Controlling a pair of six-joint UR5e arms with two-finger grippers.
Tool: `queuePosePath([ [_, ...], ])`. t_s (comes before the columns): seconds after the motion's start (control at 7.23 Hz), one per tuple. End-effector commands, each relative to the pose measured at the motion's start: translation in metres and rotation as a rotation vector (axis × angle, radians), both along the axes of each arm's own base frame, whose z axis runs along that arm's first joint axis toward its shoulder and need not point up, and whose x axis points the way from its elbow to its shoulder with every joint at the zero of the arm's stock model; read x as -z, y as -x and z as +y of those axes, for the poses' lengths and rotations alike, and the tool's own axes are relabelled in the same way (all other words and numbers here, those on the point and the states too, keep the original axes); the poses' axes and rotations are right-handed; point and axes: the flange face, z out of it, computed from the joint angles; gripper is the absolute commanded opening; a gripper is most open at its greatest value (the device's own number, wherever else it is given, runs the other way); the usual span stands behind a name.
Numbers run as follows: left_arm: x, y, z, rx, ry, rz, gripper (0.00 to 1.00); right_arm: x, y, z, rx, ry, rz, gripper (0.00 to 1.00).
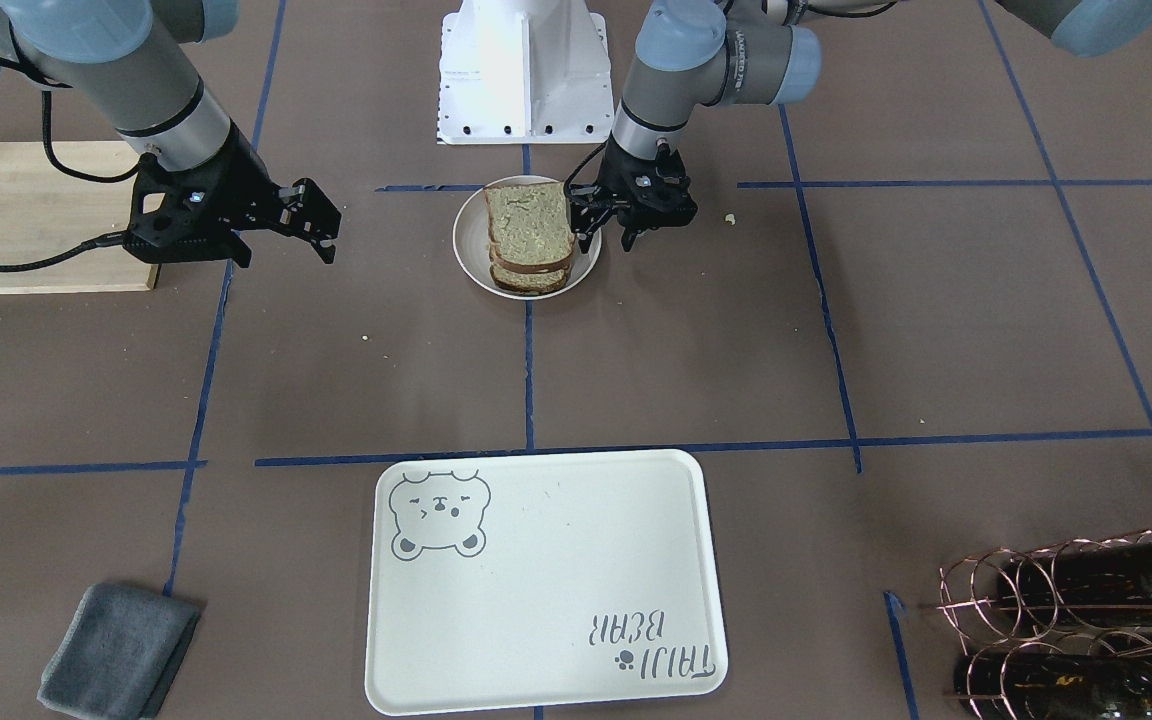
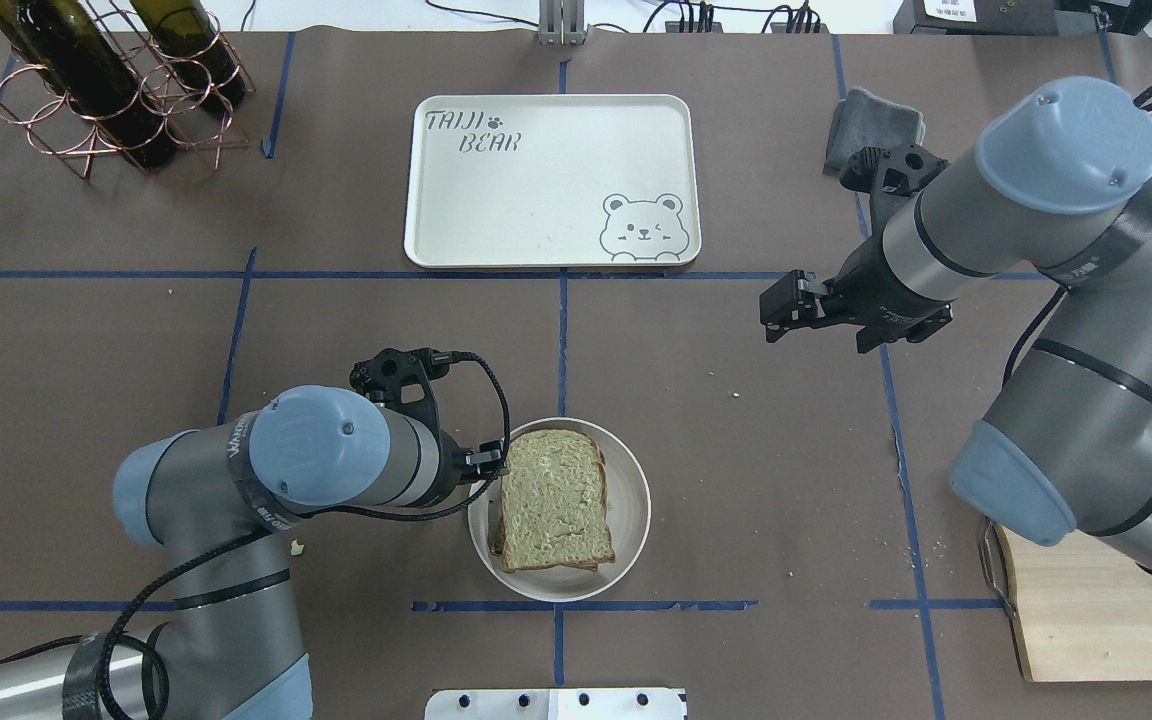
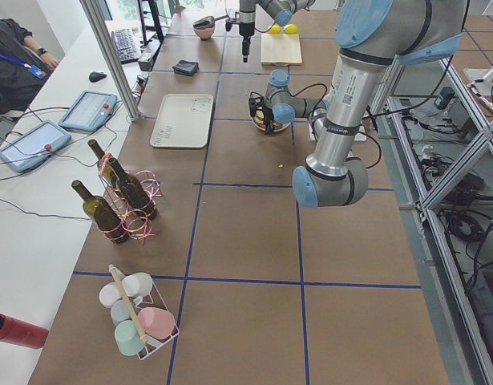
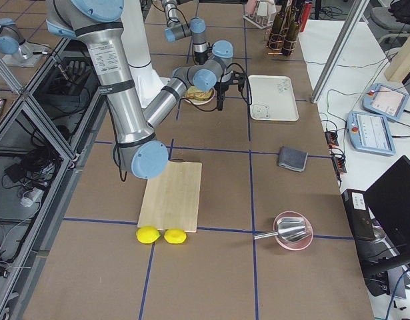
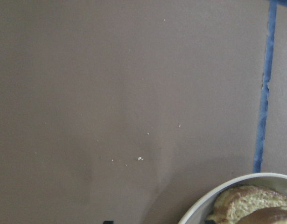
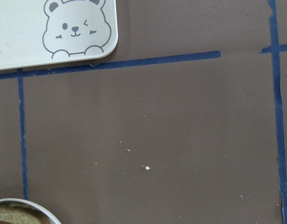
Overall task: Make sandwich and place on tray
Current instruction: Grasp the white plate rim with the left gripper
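You've got one sandwich (image 1: 531, 225), two bread slices showing in a stack, sitting on the one round plate (image 1: 471, 265), not on the one tray (image 1: 536, 600), which lies well apart from the plate toward your side of the bench (image 1: 736, 350), with blue tape lines between them. Left gripper (image 1: 604, 222) is at the plate's rim just beside the stack, jaws apart, holding nothing; right gripper (image 1: 314, 222) hangs off the plate's opposite side, also parted and empty. Well apart from the plate: one cutting board (image 1: 16, 210), one grey cloth (image 1: 116, 650), one copper wire rack (image 1: 1066, 620).
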Motion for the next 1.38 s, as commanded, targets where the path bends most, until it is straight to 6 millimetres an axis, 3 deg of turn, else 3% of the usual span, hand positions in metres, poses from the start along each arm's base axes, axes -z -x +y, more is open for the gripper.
queuePosePath([
  [0.0,-0.003,-0.008,0.009,-0.019,0.003,-0.007,0.44,-0.001,-0.002,-0.002,-0.001,0.001,0.001,1.0],
  [0.55,0.001,-0.02,0.011,-0.029,0.008,-0.009,0.36,-0.001,-0.002,-0.002,-0.001,0.002,0.002,1.0],
  [0.83,-0.001,-0.025,0.018,-0.042,0.008,-0.012,0.22,-0.001,-0.002,-0.002,-0.001,0.002,0.002,1.0],
  [0.97,-0.002,-0.025,0.019,-0.044,0.008,-0.013,0.07,0.0,-0.001,-0.001,0.0,0.002,0.001,1.0],
  [1.11,0.0,-0.024,0.019,-0.047,0.008,-0.007,0.0,0.0,-0.001,-0.001,0.0,0.002,0.001,1.0],
  [1.25,0.004,-0.022,0.02,-0.05,0.005,0.003,0.0,0.0,-0.001,-0.001,0.0,0.002,0.001,1.0],
])
